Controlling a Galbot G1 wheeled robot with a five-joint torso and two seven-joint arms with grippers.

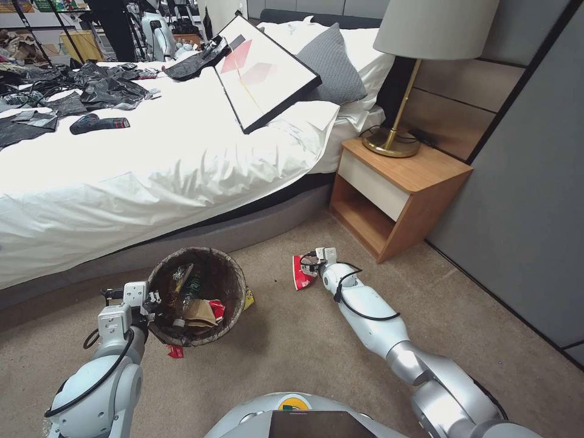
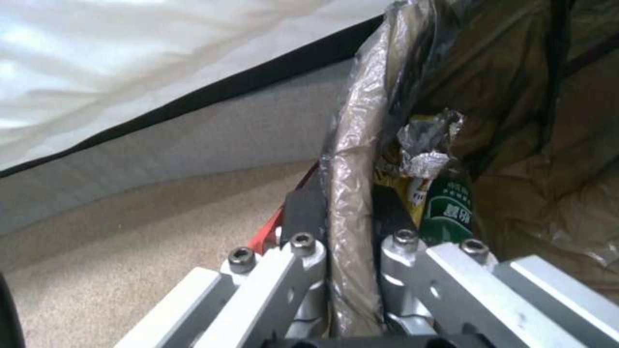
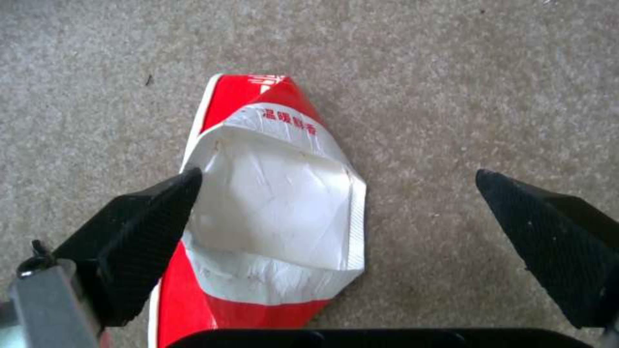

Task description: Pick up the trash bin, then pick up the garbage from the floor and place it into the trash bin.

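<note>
1. One trash bin [image 1: 198,296], round and lined with a dark bag, is held up off the carpet [image 1: 292,353] beside the bed [image 1: 152,164]. The left gripper [image 1: 148,302] is clamping its near rim; in the left wrist view the two fingers [image 2: 303,212] are pressing either side of the bagged rim [image 2: 351,193], one outside, one inside.
2. Inside the bin, counted: one green-labelled bottle [image 2: 448,212], one crumpled brown paper bag [image 1: 199,313], one red wrapper [image 1: 217,309]. Other scraps there are too crumpled to count.
3. One red-white wrapper [image 3: 271,212] is lying flat on the carpet directly under the right gripper [image 3: 338,193]. The jaws are spread wide; one fingertip [image 3: 171,193] is overlapping the wrapper's edge, the other is well off to its side over bare carpet.
4. Loose litter just beside the bin: one small red scrap [image 1: 175,351] on the side nearest the left gripper, one yellow scrap [image 1: 249,298] on the side facing the right gripper.
5. Beyond the right gripper: one wooden nightstand [image 1: 401,188] carrying one lamp [image 1: 413,73].
</note>
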